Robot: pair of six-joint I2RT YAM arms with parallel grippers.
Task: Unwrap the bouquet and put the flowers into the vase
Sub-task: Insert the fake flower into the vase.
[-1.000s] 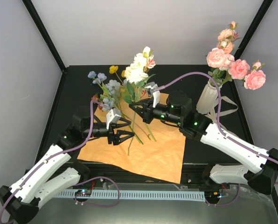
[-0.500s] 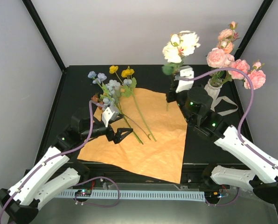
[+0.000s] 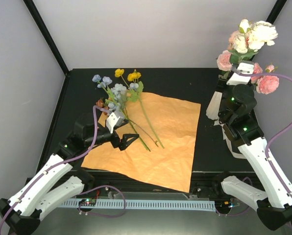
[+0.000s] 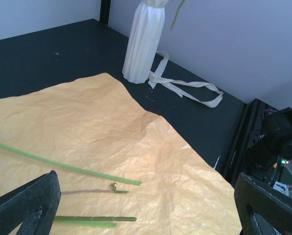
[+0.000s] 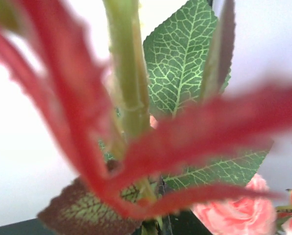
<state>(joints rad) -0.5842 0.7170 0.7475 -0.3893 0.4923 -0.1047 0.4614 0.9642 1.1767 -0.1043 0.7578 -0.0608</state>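
Crinkled matt orange paper (image 3: 160,142), a ribbed matt white vase (image 4: 145,41), a smooth matt black table (image 3: 185,83).

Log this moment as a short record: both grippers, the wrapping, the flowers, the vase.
left gripper: open, well above the orange paper
right gripper: shut on cream flowers, raised near the rim of the vase
orange paper: unwrapped, spread flat
vase: upright, already holds pink flowers
blue and yellow flowers: lying at the paper's far edge
ribbon: loose beside the vase
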